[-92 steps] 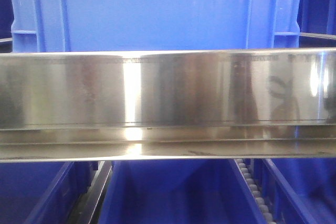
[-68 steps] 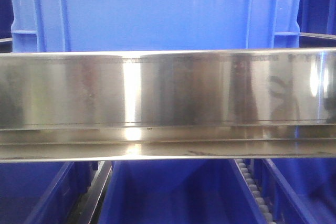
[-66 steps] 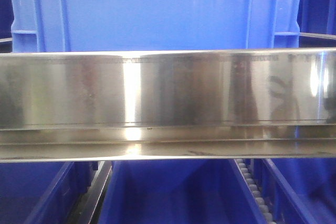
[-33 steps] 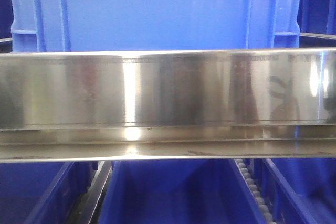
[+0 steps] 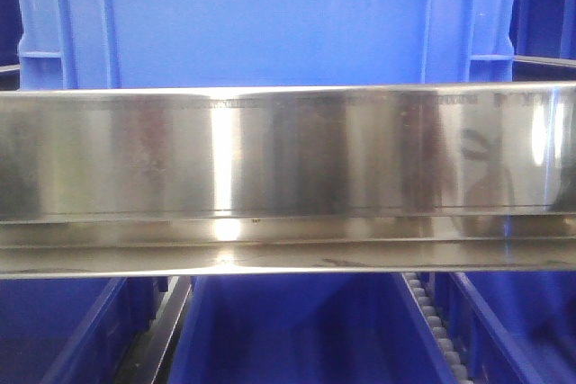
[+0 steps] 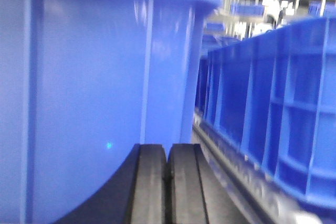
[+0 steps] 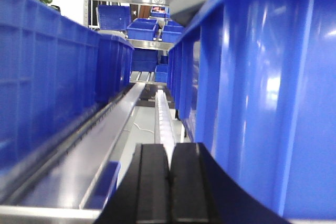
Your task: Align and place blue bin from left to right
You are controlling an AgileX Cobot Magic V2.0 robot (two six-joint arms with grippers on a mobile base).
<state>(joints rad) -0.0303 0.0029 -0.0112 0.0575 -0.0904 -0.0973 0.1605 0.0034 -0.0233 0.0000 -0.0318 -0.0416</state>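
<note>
The blue bin [image 5: 261,24] is a large light-blue crate standing behind the steel rail, and it fills the top of the front view. In the left wrist view its smooth wall [image 6: 89,77] takes up the left side. My left gripper [image 6: 168,163] is low beside that wall, shut, with its black pads together and nothing between them. In the right wrist view the bin's ribbed wall [image 7: 262,93] rises on the right. My right gripper [image 7: 169,163] is close beside it, also shut and holding nothing.
A wide stainless steel rail [image 5: 288,177] crosses the front view, with darker blue bins [image 5: 288,339] and a roller strip [image 5: 436,325] below. Other blue crates [image 6: 278,108] flank the left gripper's lane. Dark blue crates [image 7: 47,72] and a roller track [image 7: 163,114] flank the right gripper's lane.
The blue bin has stayed almost still in the front view. Only the reflections on the steel rail have shifted slightly.
</note>
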